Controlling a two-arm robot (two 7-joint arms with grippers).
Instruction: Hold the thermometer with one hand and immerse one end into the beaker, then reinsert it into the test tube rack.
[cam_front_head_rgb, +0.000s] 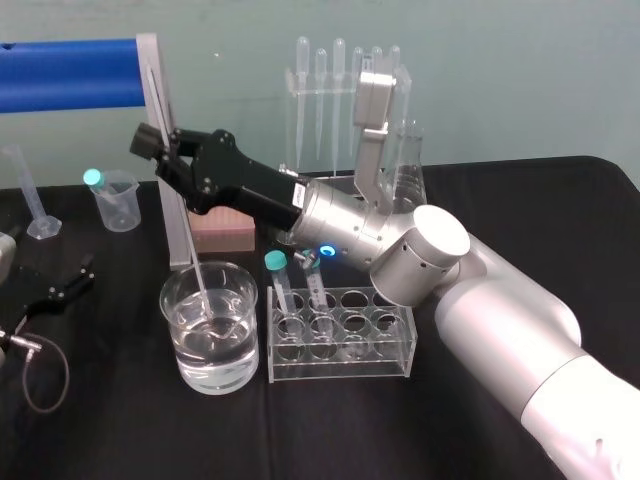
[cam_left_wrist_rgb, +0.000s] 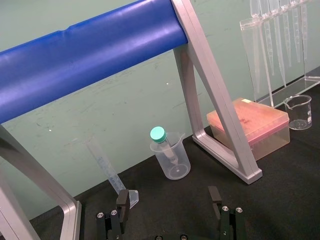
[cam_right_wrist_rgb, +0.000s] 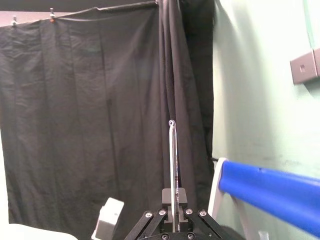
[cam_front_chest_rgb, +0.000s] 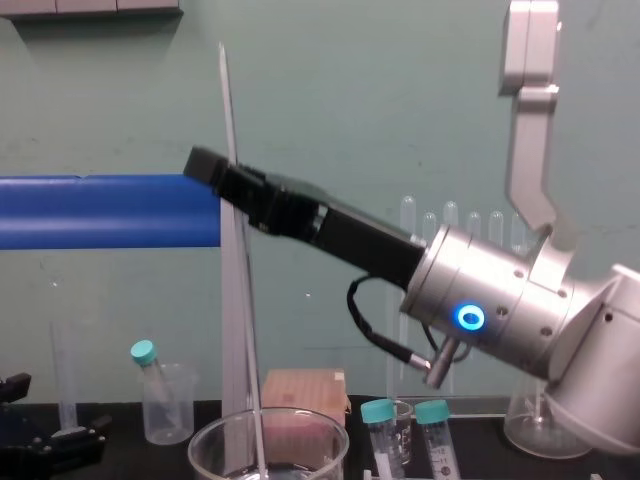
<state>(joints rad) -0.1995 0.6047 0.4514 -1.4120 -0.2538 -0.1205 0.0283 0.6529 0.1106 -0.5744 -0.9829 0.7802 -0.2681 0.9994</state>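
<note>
R claw (cam_front_head_rgb: 152, 147) clamps thermometer (cam_front_head_rgb: 201, 285) mid-rod, upright; tip in beaker (cam_front_head_rgb: 210, 378) water, near surface; L claw (cam_left_wrist_rgb: 168, 196) wide, parked.

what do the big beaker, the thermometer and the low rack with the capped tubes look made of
Big beaker: probably clear glass, glossy, with a thick rounded rim; the clear liquid inside shows through the wall.
Thermometer: a thin, straight, whitish rod, likely glass, though the look leaves that open.
Low rack: transparent flat sheets with sharp edges and round holes, so most likely acrylic or a similar clear plastic.
</note>
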